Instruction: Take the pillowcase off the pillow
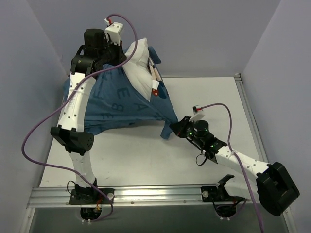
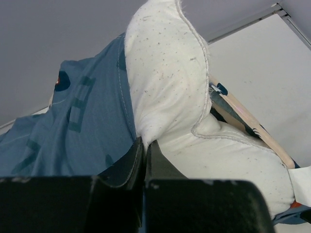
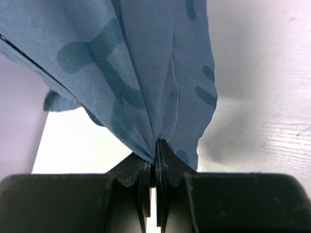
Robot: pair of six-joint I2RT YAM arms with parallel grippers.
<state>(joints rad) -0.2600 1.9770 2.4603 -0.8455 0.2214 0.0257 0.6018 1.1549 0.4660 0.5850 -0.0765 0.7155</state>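
The blue printed pillowcase (image 1: 124,99) lies stretched across the back left of the table. The white pillow (image 1: 138,70) sticks out of its far open end. My left gripper (image 1: 118,52) is shut on a corner of the pillow (image 2: 165,82) and holds it up at the back; in the left wrist view the pillowcase (image 2: 77,126) hangs beside it. My right gripper (image 1: 176,127) is shut on the near right corner of the pillowcase (image 3: 141,73), which fans out from the shut fingertips, low over the table.
The white table (image 1: 209,97) has a metal rail (image 1: 155,194) along its near edge and grey walls at the left, back and right. Purple cables (image 1: 36,126) loop from both arms. The pillowcase's beige strip shows at the opening.
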